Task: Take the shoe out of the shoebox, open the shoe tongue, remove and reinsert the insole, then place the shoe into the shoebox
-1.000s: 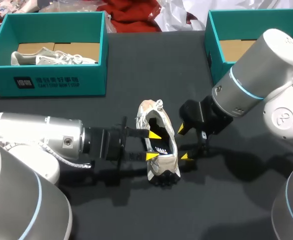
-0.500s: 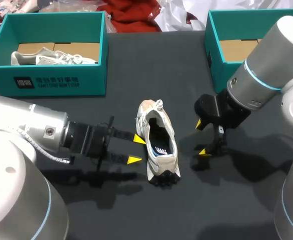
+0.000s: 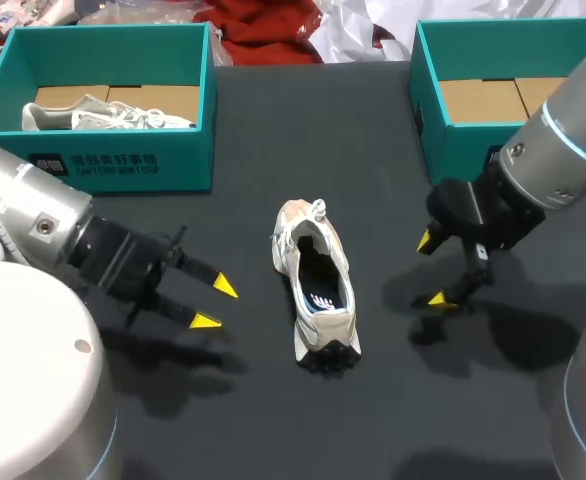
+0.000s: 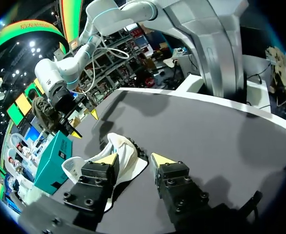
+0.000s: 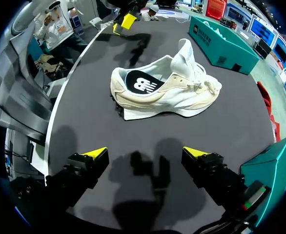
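Note:
A white and beige shoe (image 3: pixel 316 285) lies upright on the black table, toe toward the far side. Its black insole (image 5: pixel 142 84) with a white logo sits inside, and the tongue (image 5: pixel 184 51) stands up. My left gripper (image 3: pixel 213 303) hovers to the shoe's left, open and empty. In the left wrist view the shoe (image 4: pixel 127 152) lies just ahead of that gripper (image 4: pixel 134 161), partly behind one finger. To the shoe's right is my right gripper (image 3: pixel 431 270), wide open and empty. In its own view the right gripper (image 5: pixel 145 152) stands well short of the shoe (image 5: pixel 167 87).
A teal shoebox (image 3: pixel 103 165) at the back left holds a second white shoe (image 3: pixel 103 115). Another teal shoebox (image 3: pixel 428 110) at the back right shows only cardboard inside, close behind my right arm. Red cloth and white paper lie past the far edge.
Both grippers have drawn back from the shoe: the left, whose fingers were at the shoe's opening, moved left; the right moved right. The shoe stayed on the table.

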### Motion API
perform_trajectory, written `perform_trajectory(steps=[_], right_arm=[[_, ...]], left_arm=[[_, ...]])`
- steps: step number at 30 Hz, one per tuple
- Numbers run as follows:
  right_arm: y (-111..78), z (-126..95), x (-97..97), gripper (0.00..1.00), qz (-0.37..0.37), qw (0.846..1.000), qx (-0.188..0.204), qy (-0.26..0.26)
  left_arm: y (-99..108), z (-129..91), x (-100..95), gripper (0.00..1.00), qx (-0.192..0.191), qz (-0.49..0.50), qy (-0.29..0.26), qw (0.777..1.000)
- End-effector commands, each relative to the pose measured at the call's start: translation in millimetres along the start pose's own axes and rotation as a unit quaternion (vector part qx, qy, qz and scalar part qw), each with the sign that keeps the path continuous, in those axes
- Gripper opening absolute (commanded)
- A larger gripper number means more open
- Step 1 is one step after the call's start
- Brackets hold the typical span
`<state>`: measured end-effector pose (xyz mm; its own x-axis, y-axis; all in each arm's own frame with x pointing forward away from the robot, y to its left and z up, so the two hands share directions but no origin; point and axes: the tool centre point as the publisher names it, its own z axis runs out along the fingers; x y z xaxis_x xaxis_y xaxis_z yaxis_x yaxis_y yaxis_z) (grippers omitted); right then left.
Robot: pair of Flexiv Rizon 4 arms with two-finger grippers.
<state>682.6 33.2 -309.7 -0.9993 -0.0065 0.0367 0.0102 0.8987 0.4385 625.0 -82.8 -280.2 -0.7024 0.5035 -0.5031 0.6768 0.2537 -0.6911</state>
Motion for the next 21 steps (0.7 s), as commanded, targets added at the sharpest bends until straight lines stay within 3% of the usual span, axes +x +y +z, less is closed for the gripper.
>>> perform_trajectory(steps=[1,6,7,8,13,21], right_arm=[[-0.3,0.3,2.2,1.00,0.000,1.000,0.001,-0.002],[-0.3,0.3,2.2,1.00,0.000,1.000,0.001,-0.002],[-0.3,0.3,2.2,1.00,0.000,1.000,0.001,-0.002],[-0.3,0.3,2.2,1.00,0.000,1.000,0.001,-0.002],[-0.3,0.3,2.2,1.00,0.000,1.000,0.001,-0.002],[-46.0,-40.1,-3.5,1.00,0.063,0.996,0.008,-0.056]], left_arm=[[-6.5,-49.2,0.8,0.41,-0.005,0.012,0.050,0.999],[-9.1,-61.8,-3.7,0.38,-0.021,0.037,0.115,0.993],[-9.7,-65.6,-5.3,0.27,-0.028,0.040,0.131,0.990],[-9.9,-69.1,-7.0,0.00,-0.038,0.044,0.145,0.988],[-8.2,-82.2,-10.5,0.00,-0.059,0.044,0.179,0.981],[-8.2,-82.2,-10.5,0.00,-0.059,0.044,0.179,0.981]])
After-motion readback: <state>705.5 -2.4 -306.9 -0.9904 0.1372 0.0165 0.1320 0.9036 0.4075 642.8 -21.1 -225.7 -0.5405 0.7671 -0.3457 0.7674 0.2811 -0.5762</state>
